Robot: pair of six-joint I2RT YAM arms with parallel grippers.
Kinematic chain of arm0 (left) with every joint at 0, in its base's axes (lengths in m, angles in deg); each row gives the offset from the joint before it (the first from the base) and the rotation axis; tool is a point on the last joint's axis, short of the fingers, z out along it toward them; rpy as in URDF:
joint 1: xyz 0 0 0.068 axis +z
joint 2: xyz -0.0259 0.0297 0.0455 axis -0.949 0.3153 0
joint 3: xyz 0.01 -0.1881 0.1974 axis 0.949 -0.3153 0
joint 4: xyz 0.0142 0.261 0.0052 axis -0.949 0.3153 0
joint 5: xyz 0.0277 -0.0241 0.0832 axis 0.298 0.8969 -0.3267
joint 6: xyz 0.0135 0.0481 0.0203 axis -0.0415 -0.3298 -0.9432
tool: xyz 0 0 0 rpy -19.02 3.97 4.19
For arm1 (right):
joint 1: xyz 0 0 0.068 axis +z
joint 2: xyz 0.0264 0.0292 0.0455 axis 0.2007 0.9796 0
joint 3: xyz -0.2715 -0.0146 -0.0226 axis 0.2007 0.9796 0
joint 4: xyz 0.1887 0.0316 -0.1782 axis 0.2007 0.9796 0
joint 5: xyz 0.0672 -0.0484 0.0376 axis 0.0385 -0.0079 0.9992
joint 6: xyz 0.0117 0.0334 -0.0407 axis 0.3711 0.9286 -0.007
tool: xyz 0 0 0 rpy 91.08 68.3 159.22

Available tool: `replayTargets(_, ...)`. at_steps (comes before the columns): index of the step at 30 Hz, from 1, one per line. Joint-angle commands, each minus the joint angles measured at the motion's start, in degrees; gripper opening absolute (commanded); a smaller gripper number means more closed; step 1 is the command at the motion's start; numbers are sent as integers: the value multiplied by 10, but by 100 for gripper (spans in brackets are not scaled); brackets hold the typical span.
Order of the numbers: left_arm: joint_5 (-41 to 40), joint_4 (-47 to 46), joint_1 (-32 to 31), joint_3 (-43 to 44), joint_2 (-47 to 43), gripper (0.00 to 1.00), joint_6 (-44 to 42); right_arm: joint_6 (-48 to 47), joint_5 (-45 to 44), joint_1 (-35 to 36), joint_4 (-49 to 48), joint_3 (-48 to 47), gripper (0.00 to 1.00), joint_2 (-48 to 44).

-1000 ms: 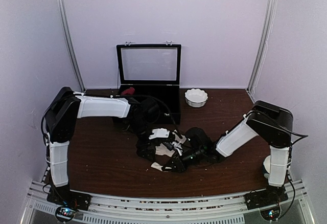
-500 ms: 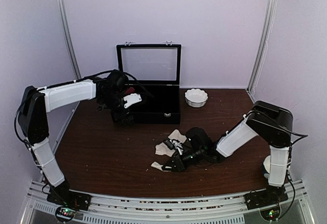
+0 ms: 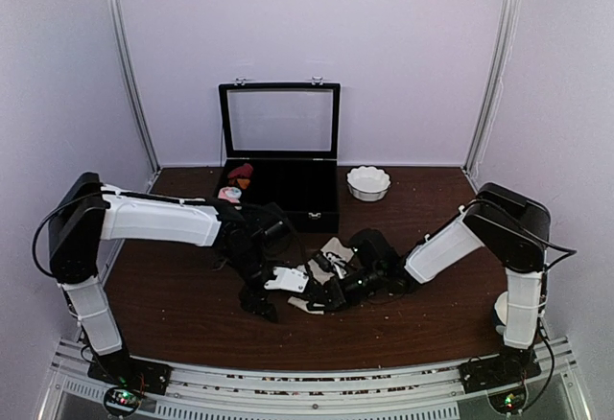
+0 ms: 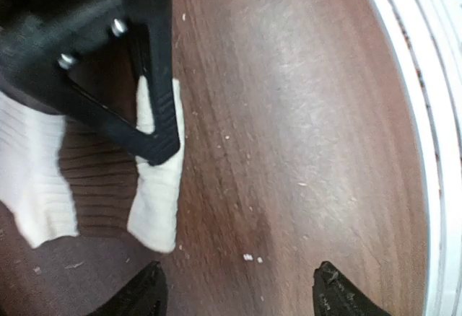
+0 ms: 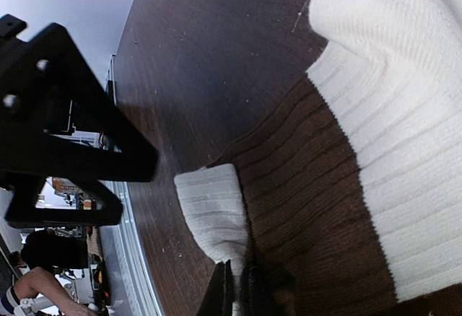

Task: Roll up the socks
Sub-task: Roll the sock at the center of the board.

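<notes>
**Cream end pinned, second grip wanted**

Cream and dark brown bands cross the flat ribbed knit sock [image 4: 94,193] in the left wrist view. It lies on the dark reddish-brown wooden table [image 4: 303,114] near the white metal front rail [image 4: 440,114]. The right gripper [image 4: 155,146] shows at the upper left, its black triangular finger resting on a narrow cream strip at the sock's edge. The left gripper [image 4: 238,296] hovers above, fingers spread wide, with only bare table between the tips and nothing held.

In the right wrist view the right gripper's fingers are pressed together on the corner of that small cream end. Brown ribbing and a broad cream band stretch away beyond it. The left gripper's black frame hangs just beside, over the table. Whether a second sock lies underneath I cannot tell.

From above, both grippers meet near the middle of the table, with cream patches of the sock showing between them, in front of the black glass-lidded box [image 3: 326,211].

The roll looks barely begun. To do it well, I judge the left gripper should shift onto the same cream end, just beside the right finger without striking it, and bite the full thickness of fabric. Both grips should then turn the end over level, keeping the sock taut so the roll winds tight and straight
</notes>
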Motion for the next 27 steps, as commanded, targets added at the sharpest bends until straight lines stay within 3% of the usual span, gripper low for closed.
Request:
replayTargets(1, 6, -41, 3, 39, 43, 68, -9, 13, -79, -13, 164, 28, 0, 43)
replayTargets(8, -4, -74, -9, 62, 61, 65, 1, 15, -73, -12, 164, 30, 0, 42)
replayTargets(16, 2, -39, -13, 62, 53, 62, -21, 20, -69, -13, 148, 36, 0, 49)
replayTargets(23, -12, -19, -15, 98, 118, 45, -23, 32, -64, -13, 126, 43, 0, 50)
replayTargets(27, -27, -35, -15, 91, 128, 40, -18, 44, -59, -13, 108, 48, 0, 52)
